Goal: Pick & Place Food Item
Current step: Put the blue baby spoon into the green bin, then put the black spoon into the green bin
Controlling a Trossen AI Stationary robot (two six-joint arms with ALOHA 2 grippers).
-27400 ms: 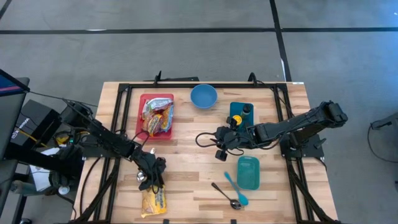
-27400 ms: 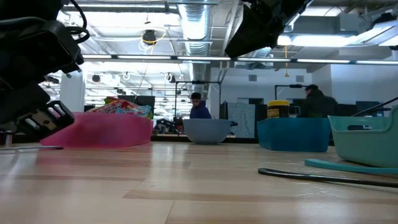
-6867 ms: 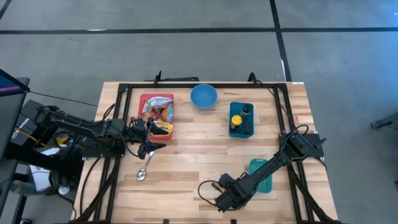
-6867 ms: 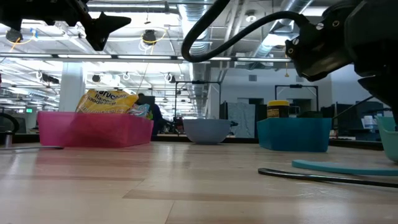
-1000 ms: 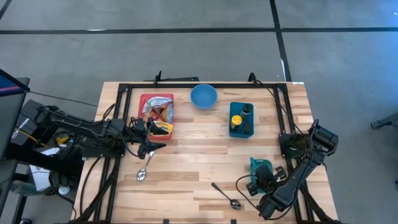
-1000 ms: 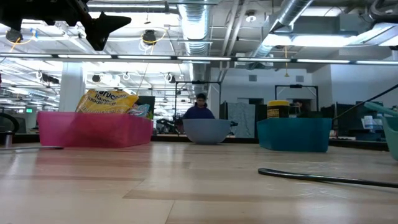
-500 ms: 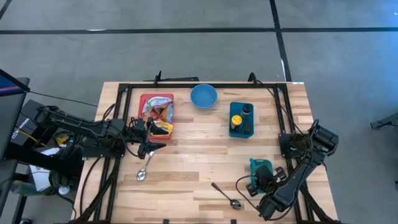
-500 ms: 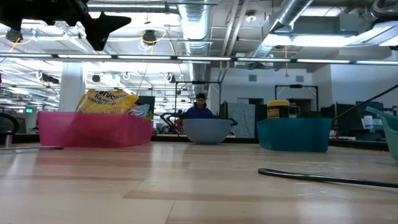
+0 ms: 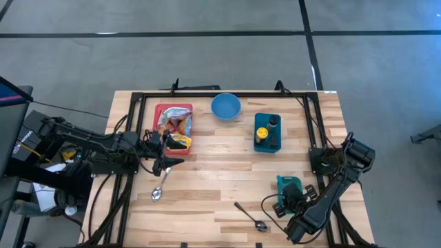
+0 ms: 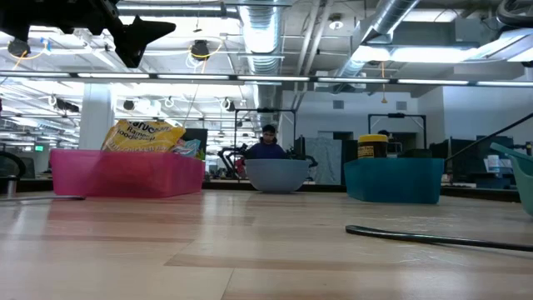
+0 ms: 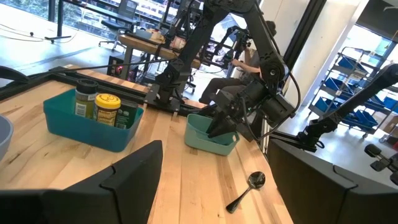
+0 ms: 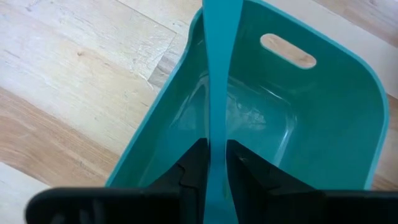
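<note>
From above, the pale wooden slatted table (image 9: 207,179) carries a pink rectangular plastic tray (image 9: 173,129) at its far left, heaped with crinkly foil snack packets (image 9: 176,124), the task's food. The left gripper (image 9: 165,162) hovers just near of that tray, above a steel spoon (image 9: 158,192). Farther right sit a round blue bowl (image 9: 225,107) and a dark teal box (image 9: 267,131) of jars. At the near right, the right gripper (image 9: 284,201) is at a light teal plastic bin (image 9: 289,186), with a second dark metal spoon (image 9: 249,215) lying to its left.

At table height, a yellow packet (image 10: 147,137) stands up above the pink tray's wall, and the left arm's fingers hang overhead.

From the left wrist, its two fingers (image 11: 134,174) stand spread wide with nothing between them.

From the right wrist, the fingers (image 12: 192,168) are pressed on a thin flat teal plastic handle (image 12: 219,81) rising over the bin's hollow; what tool it belongs to cannot be told.

The packets probably weigh little, crumple and slide under pressure; a crimped end seam or a bunched fold looks the safest hold, with gentle squeeze so contents are not crushed.
</note>
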